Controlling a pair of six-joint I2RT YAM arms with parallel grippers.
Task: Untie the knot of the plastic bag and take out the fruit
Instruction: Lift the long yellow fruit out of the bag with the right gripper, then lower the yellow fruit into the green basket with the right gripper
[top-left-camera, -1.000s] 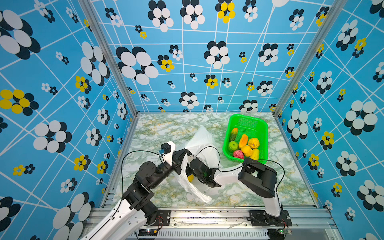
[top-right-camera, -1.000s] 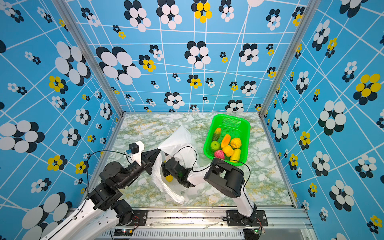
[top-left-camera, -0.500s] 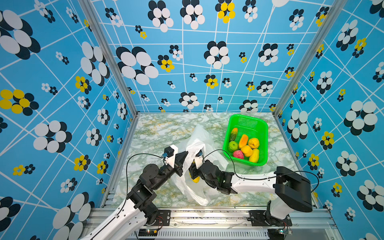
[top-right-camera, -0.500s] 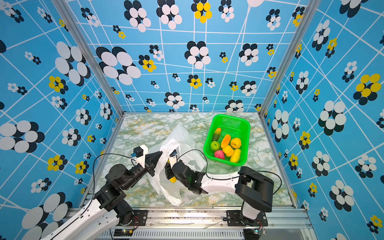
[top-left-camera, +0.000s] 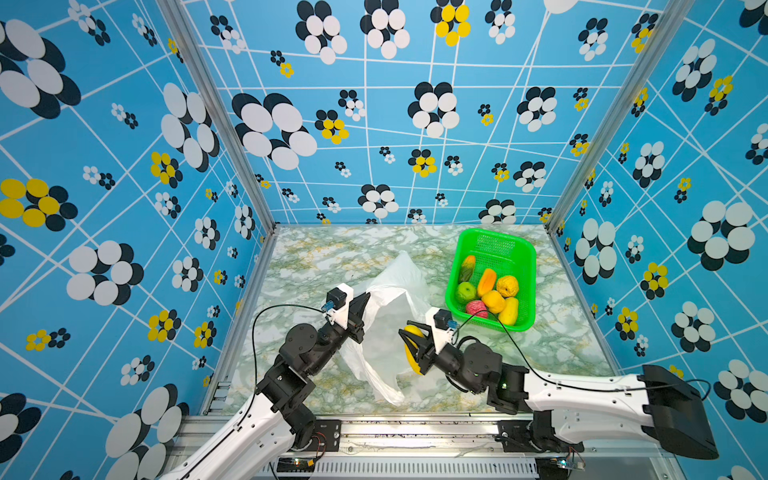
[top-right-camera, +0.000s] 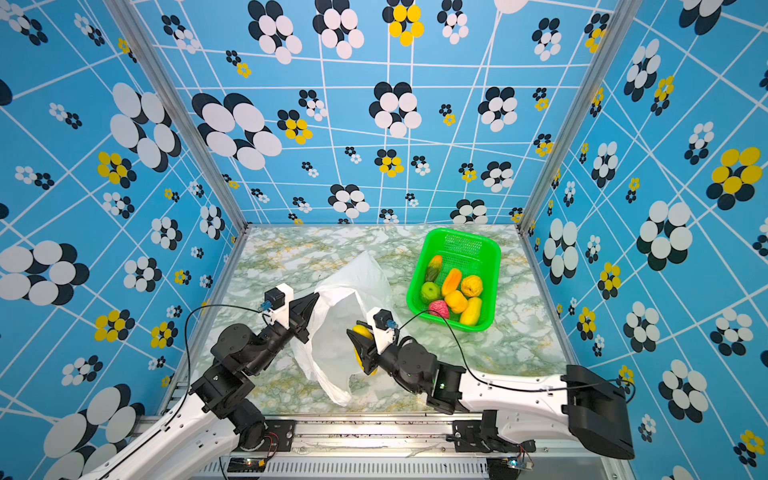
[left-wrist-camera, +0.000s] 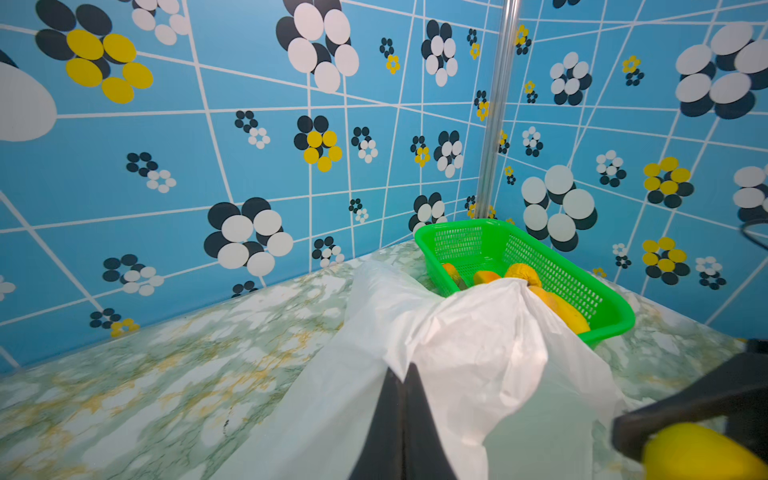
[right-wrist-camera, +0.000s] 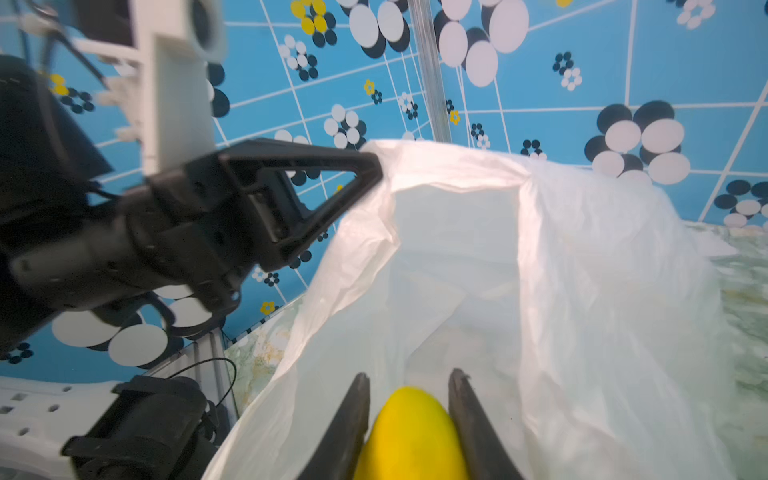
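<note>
Now the right pincer (right-wrist-camera: 409, 374) pinches a yellow fruit (right-wrist-camera: 411, 436) — basket (top-left-camera: 496, 232) near, to its right — left pincer (left-wrist-camera: 401, 368) clamps the bag (left-wrist-camera: 478, 353).

Saw three blue walls: back wall (top-left-camera: 374, 124), left wall (top-left-camera: 104, 216), right wall (top-left-camera: 685, 174). All carried a white line grid and black, white and yellow flower prints. Noted aluminium corner posts (top-left-camera: 217, 112) at both back corners. Logged marble-pattern tabletop (top-left-camera: 316, 257), green-white with yellow veining, and a metal front rail (top-left-camera: 415, 432) along the near edge. Looked evenly, brightly lit.
</note>
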